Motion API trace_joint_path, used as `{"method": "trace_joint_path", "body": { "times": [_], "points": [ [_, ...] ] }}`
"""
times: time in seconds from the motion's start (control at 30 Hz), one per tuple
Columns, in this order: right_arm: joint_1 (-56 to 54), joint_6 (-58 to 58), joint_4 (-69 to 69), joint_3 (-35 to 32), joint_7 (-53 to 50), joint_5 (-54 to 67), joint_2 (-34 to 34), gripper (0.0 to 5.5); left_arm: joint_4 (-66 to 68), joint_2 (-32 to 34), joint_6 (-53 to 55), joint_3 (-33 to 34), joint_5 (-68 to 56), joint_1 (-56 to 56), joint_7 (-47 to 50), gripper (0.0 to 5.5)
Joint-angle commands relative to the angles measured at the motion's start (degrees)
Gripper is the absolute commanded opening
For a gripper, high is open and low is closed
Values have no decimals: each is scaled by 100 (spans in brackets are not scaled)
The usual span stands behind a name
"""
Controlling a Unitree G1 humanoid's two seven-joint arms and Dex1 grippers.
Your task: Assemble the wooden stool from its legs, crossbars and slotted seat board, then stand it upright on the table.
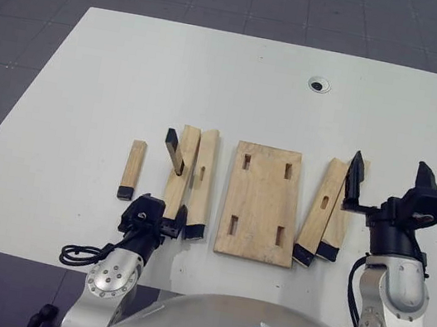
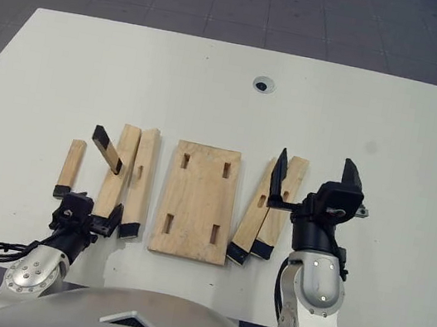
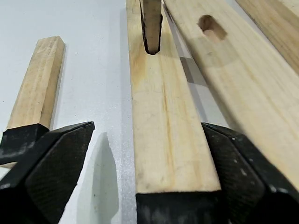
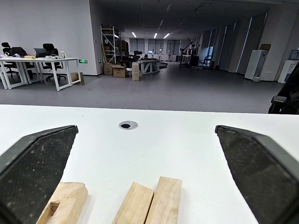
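Early in the assembly, judging by the layout: joining crossbars to legs, with no part yet fitted to the seat. Farthest left on the white table (image 1: 88,91), lying flat and apart, one short pale wooden crossbar with a black end (image 1: 131,170). Next, straddling the near black-capped end of a long pale wooden leg (image 1: 180,170), the left gripper (image 1: 154,218), spread and not clamped. Standing tilted in that leg's slot, a second short black-tipped crossbar (image 1: 175,149). Just beside, a second long slotted leg (image 1: 201,179). In the middle, flat, the rectangular pale wooden seat board with four slots (image 1: 257,220). Right of it, side by side, a third leg (image 1: 323,199) and a fourth leg (image 1: 333,229). Raised beside that pair, the right gripper (image 1: 389,182), released and empty. Counted: four legs, two crossbars, one seat board. Next, probably: closing squarely on the straddled leg and holding it steady, so as to seat the tilted crossbar fully.
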Motion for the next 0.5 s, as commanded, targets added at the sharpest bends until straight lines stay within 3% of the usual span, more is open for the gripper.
{"method": "trace_joint_path", "body": {
  "times": [0.03, 0.33, 0.5],
  "points": [
    [5, 113, -93, -14, 28, 44, -24, 550, -10, 7, 159, -65, 135, 43, 55, 412],
    [64, 94, -128, 12, -15, 31, 11, 550, 77, -60, 145, 32, 184, -1, 69, 412],
    [56, 88, -144, 28, -31, 14, 20, 550, 286, -229, 536, 109, 69, 41, 69, 332]
  ]
}}
